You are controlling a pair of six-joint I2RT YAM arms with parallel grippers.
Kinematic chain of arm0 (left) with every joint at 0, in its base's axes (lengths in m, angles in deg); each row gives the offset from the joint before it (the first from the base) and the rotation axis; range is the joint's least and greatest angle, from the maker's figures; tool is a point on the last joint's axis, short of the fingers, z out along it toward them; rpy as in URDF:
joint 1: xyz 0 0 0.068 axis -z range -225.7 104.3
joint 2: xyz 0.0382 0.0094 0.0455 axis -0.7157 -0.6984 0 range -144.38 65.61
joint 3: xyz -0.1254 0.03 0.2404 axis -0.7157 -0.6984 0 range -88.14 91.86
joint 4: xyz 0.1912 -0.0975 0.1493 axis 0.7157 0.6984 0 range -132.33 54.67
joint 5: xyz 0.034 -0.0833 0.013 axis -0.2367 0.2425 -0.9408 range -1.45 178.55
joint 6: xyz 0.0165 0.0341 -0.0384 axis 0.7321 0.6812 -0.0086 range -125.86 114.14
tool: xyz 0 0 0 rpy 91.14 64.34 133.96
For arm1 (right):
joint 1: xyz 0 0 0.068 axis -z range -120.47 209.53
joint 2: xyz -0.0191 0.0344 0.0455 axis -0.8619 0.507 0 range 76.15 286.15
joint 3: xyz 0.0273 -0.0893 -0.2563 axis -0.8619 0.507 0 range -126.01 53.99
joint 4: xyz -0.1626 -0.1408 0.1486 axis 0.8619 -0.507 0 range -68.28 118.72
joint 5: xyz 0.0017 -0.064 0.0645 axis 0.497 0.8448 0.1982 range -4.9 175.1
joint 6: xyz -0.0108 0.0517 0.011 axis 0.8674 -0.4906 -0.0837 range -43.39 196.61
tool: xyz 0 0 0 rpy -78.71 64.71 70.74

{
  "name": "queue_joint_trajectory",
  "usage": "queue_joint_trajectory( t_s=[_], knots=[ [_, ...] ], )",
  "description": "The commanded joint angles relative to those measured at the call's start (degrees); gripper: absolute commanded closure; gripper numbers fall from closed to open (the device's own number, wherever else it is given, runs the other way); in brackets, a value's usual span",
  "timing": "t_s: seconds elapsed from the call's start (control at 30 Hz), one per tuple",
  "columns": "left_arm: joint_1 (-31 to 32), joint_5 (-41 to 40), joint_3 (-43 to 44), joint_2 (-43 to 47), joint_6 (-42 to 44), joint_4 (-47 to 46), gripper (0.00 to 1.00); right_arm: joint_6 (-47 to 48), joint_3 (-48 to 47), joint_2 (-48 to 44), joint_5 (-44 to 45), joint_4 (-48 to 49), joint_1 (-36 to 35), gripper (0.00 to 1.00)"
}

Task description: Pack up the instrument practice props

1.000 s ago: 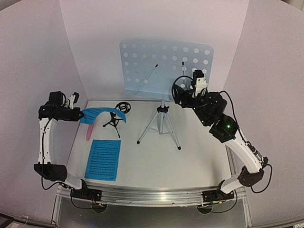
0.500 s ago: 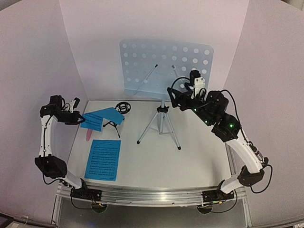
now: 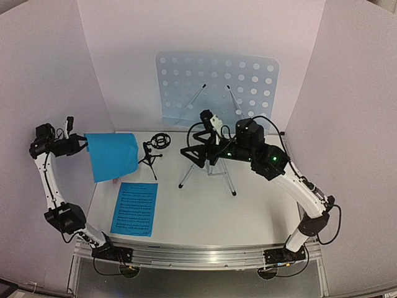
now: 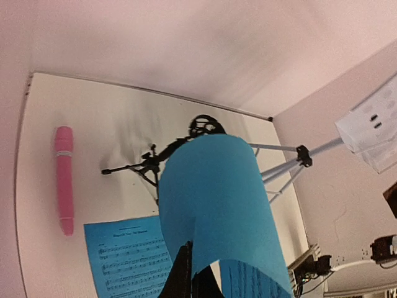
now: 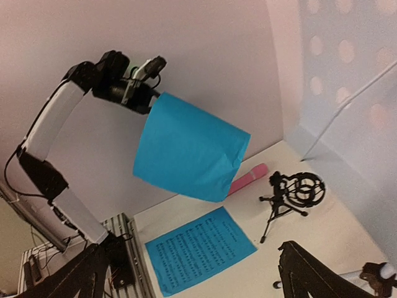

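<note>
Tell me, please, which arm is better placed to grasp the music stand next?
Right, most likely: the right gripper is open and empty, close to the legs of the music stand. The left gripper is shut on a blue sheet, held up at the far left, away from the stand.

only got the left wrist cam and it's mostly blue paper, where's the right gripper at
Observer: The right gripper is beside the top of the silver tripod, jaws wide open, nothing between them.
Operator: ok is my sheet clear of the table
Observer: Yes. The right wrist view shows the blue sheet hanging from the left gripper, its lower edge in the air, off the table.
Operator: any page on the music stand
Observer: None. The perforated desk carries only its two thin wire arms.
</note>
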Motion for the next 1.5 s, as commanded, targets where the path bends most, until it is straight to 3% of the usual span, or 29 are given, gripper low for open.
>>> queue_joint_trajectory(
  t_s=[0.0, 0.13, 0.3, 0.53, 0.67, 0.8, 0.93, 1.03, 1.23, 1.47],
  knots=[
    [-6.67, -0.95, -5.28, -3.77, -1.69, 20.25, 1.0, -0.34, -0.01, 1.01, -7.42, 0.21, -1.9, 0.06],
    [-6.88, -9.06, -12.41, -2.28, -5.08, 15.71, 1.0, -1.36, -0.24, 3.81, -8.87, 0.3, -3.13, 0.05],
    [-5.39, -12.87, -12.45, -0.94, -2.94, 15.69, 1.0, -3.09, -2.44, 8.58, -10.53, 0.39, -4.92, 0.05],
    [-2.29, -16.63, -14.43, 0.25, 0.7, 16.18, 1.0, 0.0, -5.91, 20.27, -4.12, 1.05, -9.9, 0.04],
    [5.72, -24.26, -15.42, 1.42, 5.98, 17.06, 1.0, 3.5, -9.58, 27.3, 3.97, 4.86, -12.37, 0.04],
    [6.67, -24.14, -9.97, 3.14, 13.74, 19.44, 1.0, 2.44, -5.87, 30.23, 8.83, 15.17, -13.06, 0.04],
    [7.1, -25.14, -4.32, 7.55, 27.72, 20.27, 1.0, 2.37, -3.57, 31.46, 11.03, 19.15, -13.02, 0.04],
    [9.04, -31.67, 0.27, 7.77, 31.81, 20.18, 1.0, 2.02, -0.96, 30.98, 13.19, 23.07, -13.1, 0.04],
    [20.74, -61.31, 0.92, 7.96, 29.23, 12.83, 1.0, -0.95, -2.61, 32.11, 21.49, 25.35, -13.84, 0.05],
    [26.92, -70.33, 4.12, 4.36, 25.86, 16.67, 1.0, -3.33, -5.26, 34.77, 23.16, 26.46, -15.13, 0.06]
  ],
)
